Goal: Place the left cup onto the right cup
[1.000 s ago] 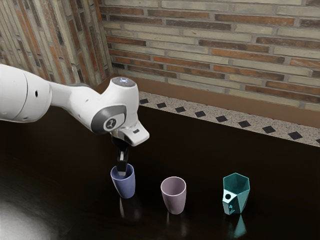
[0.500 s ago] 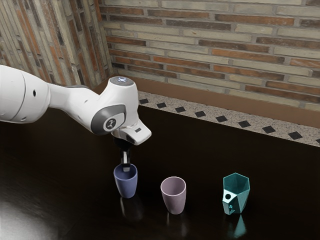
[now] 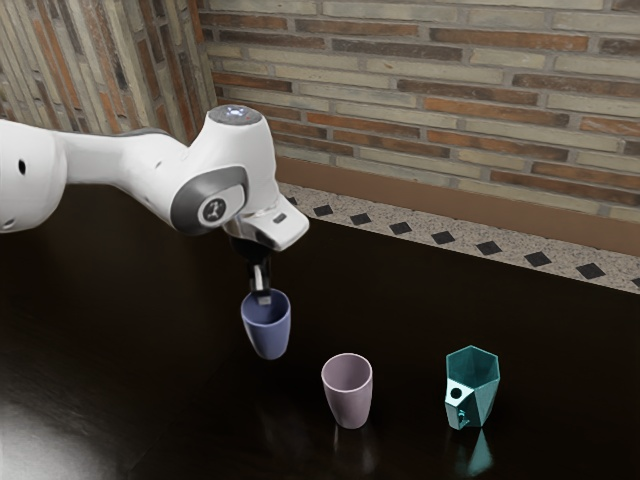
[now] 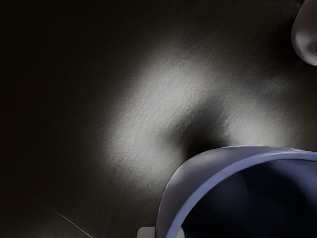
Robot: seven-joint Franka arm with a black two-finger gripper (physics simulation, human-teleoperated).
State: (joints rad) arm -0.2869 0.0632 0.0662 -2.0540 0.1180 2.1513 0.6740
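A blue cup [image 3: 267, 324] hangs in the air above the dark table, with my gripper [image 3: 262, 292] shut on its rim. It is tilted slightly. Its rim and inside loom large right under my hand in the wrist view as the blue cup [image 4: 237, 193]. A mauve cup [image 3: 347, 389] stands upright on the table, lower and to the exterior view's right of the held cup. An edge of the mauve cup [image 4: 307, 29] shows at the corner of the wrist view.
A teal faceted mug [image 3: 470, 386] stands further toward the exterior view's right. The dark glossy table [image 3: 120, 400] stretches around the cups. A tiled ledge [image 3: 450, 238] and brick wall run behind it.
The gripper has lifted the blue cup off the table and carried it up and toward the exterior view's right, nearer the mauve cup. The other cups have not moved.
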